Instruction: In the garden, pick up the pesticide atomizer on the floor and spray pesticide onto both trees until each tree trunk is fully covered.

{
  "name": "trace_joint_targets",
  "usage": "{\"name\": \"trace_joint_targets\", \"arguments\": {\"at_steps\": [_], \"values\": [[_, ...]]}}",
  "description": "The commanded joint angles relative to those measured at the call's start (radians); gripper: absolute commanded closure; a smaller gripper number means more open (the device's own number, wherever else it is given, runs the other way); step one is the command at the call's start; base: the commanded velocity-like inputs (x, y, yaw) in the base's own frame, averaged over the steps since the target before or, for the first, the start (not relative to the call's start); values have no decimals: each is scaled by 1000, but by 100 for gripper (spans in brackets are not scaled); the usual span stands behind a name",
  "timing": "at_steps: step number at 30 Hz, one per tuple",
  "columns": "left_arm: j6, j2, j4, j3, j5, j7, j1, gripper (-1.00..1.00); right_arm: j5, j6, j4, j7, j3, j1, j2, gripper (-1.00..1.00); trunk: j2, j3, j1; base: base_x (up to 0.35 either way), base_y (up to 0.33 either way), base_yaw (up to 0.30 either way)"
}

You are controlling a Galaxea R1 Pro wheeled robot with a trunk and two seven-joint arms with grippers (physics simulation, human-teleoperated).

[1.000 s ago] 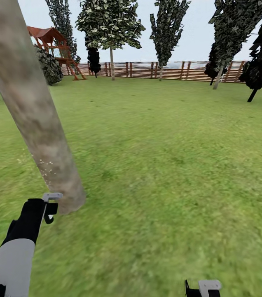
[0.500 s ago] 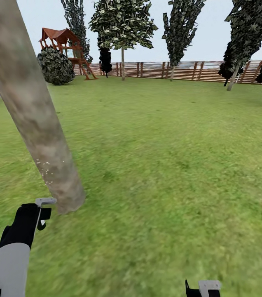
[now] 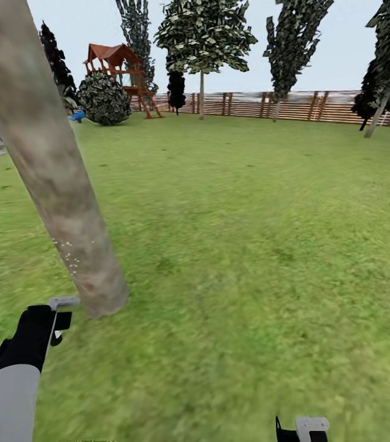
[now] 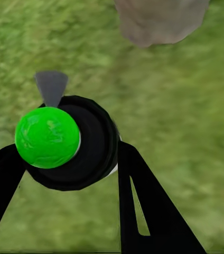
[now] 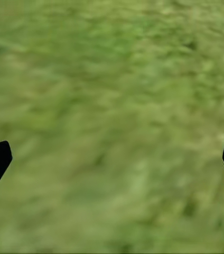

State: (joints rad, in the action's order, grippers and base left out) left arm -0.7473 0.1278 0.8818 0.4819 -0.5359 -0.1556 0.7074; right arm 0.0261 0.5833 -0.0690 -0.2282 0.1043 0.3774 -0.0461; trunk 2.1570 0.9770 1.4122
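The sprayer [image 4: 64,143], green-capped, sits clamped between the left gripper's [image 4: 70,174] fingers, near the foot of the pale trunk [image 3: 54,178], which carries white specks [image 3: 69,258]. The right gripper [image 5: 112,159] hangs spread wide over grass [image 3: 250,245].

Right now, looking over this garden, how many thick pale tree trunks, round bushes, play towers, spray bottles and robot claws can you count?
Thick pale tree trunk: 1
Round bush: 1
Red-roofed play tower: 1
Spray bottle: 1
Grippers: 2, the left gripper and the right gripper
Total: 6
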Motion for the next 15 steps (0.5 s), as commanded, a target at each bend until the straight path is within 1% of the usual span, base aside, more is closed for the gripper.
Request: {"name": "trace_joint_targets", "arguments": {"at_steps": [1,4,12,15], "values": [[0,-1,0,-2,-1,0,0,100,0,0,0,0,0,0,0,-100,0,0,0,48,-271,272],[0,-4,0,-6,0,0,0,100,0,0,0,1,0,0,0,-100,0,0,0,11,-274,87],[0,-2,0,1,1,1,0,100,0,0,0,1,0,0,0,-100,0,0,0,1,-275,7],[0,2,0,2,-1,1,0,100,0,0,0,1,0,0,0,-100,0,0,0,0,-275,193]]}}
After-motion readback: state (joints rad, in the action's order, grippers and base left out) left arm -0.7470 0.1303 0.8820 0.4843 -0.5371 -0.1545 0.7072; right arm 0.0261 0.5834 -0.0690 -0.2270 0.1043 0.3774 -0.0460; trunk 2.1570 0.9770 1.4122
